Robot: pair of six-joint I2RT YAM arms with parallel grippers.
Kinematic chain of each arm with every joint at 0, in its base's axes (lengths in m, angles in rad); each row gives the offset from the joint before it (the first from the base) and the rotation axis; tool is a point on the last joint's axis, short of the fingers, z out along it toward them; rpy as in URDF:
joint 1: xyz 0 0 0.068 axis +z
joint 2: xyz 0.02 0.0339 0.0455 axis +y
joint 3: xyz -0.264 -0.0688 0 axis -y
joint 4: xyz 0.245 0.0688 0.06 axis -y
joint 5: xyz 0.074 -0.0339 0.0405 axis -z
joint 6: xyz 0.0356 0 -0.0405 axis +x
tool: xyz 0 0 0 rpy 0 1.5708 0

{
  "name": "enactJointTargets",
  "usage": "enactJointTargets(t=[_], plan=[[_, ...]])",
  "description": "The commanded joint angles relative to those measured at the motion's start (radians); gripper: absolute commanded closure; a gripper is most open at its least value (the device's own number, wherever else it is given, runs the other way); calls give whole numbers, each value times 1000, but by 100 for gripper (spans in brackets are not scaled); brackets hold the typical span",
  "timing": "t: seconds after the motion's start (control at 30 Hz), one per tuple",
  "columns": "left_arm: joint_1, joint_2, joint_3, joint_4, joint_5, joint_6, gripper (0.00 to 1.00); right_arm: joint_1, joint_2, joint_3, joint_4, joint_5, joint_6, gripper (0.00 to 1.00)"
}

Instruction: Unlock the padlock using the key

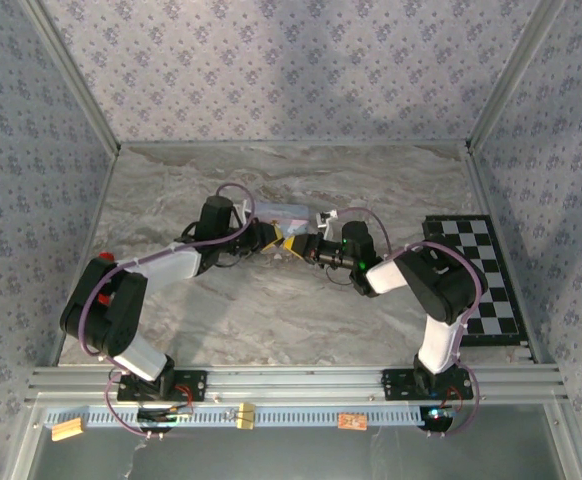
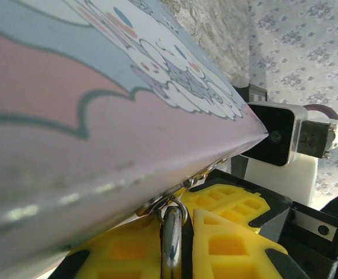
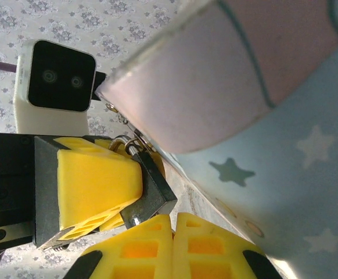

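Observation:
The pastel blue-pink tin (image 1: 281, 212) lies mid-table, and both arms meet at its near side. In the right wrist view the small dark padlock (image 3: 154, 180) hangs by its silvery shackle from the hasp of the tin (image 3: 227, 75). My left gripper (image 2: 178, 221) is shut on the padlock (image 2: 172, 232), yellow pads on either side of it. My right gripper (image 3: 173, 218) is shut, its tips right at the padlock's lower corner. The key is hidden. From above, the left gripper (image 1: 271, 238) and right gripper (image 1: 301, 247) almost touch.
A black-and-white checkerboard mat (image 1: 476, 275) lies at the right edge of the marble table. Patterned walls close in the back and both sides. The tin (image 2: 70, 116) looms close over the left wrist camera, with the right wrist's camera housing (image 2: 273, 136) just beyond.

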Motion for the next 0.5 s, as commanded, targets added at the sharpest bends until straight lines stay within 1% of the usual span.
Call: enactJointTargets(t=[0.0,0.1,0.23,0.37,0.47], plan=[[-117,21,62,-36,167,93,100,17,-19,58,172,24,36,100],[-125,42,55,23,184,60,100,-3,-12,47,220,31,71,100],[-126,57,45,19,190,73,100,-40,-14,26,282,34,117,100],[-126,57,37,-28,188,118,100,-56,-33,15,281,29,117,100],[-126,57,31,-73,160,154,100,-51,-33,17,271,28,121,100]])
